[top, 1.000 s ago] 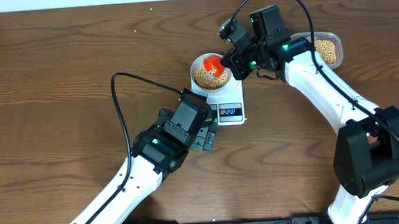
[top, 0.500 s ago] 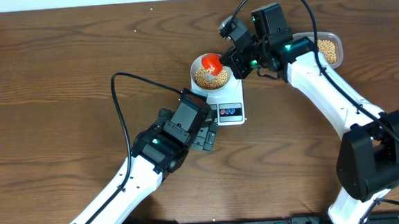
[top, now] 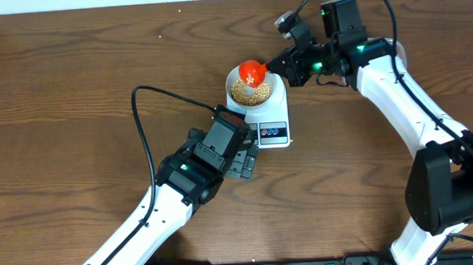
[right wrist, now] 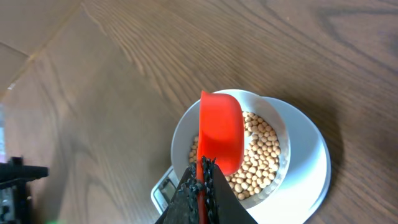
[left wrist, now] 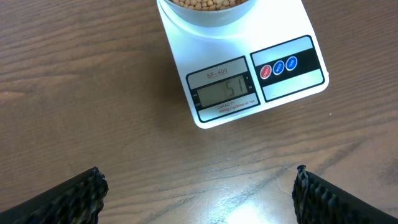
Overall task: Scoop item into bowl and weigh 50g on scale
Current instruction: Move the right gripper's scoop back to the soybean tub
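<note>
**Scale** [left wrist: 249, 74]: white, rectangular, in the upper centre of the left wrist view. It stands on the table [top: 69, 93]. Its display [left wrist: 224, 93] reads 51.

**Bowl** [right wrist: 180, 134]: white, seated on the scale platform, lower centre of the right wrist view.

**Soybeans** [right wrist: 261, 155]: heaped in the bowl, filling most of it. None show loose on the table.

**Red scoop** [right wrist: 221, 127]: hangs over the left half of the bowl with its back to the camera. Whether any beans are left inside cannot be told from this side.

**Right end effector** [right wrist: 202, 177]: clamped on the scoop handle, bottom centre of the frame.

**Left end effector** [left wrist: 199, 193]: spread wide and empty, just below the scale and apart from it.

**Risks:**
- The reading sits one above target, so any beans dropping from the scoop would widen the overshoot.
- A scoop lip brushing the rim or pressing the heap would falsify the weight or nudge the bowl off centre.
- Digging beans out carelessly could flick them over the rim onto the platform, where they would count anyway.
</note>
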